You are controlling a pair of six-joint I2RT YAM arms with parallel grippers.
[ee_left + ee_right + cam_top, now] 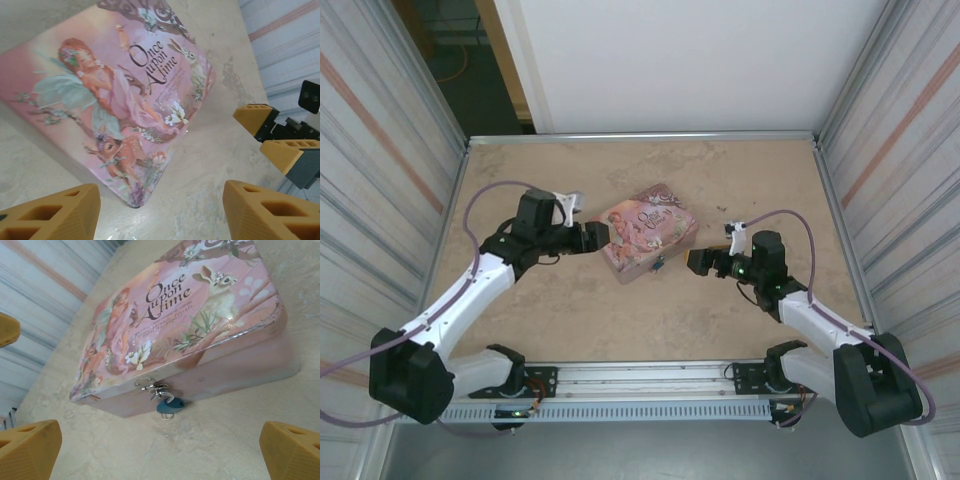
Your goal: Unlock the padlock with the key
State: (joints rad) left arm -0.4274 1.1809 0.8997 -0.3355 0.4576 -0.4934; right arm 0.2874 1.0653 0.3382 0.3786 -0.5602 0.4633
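Walls [380, 150] of corrugated metal fence a tan, mottled table [570, 320]; on it lies a pink tin [650, 232] lettered "Once upon A time"; the left gripper [600, 237], spread wide, sits just beside the tin's left end; the right gripper [692, 262], likewise spread, faces its front, where the small blue padlock [169, 405] hangs from the silvery clasp [152, 386]

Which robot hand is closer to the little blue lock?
The right gripper. The padlock hangs on the side of the tin that faces it. The left gripper is at the tin's opposite side.
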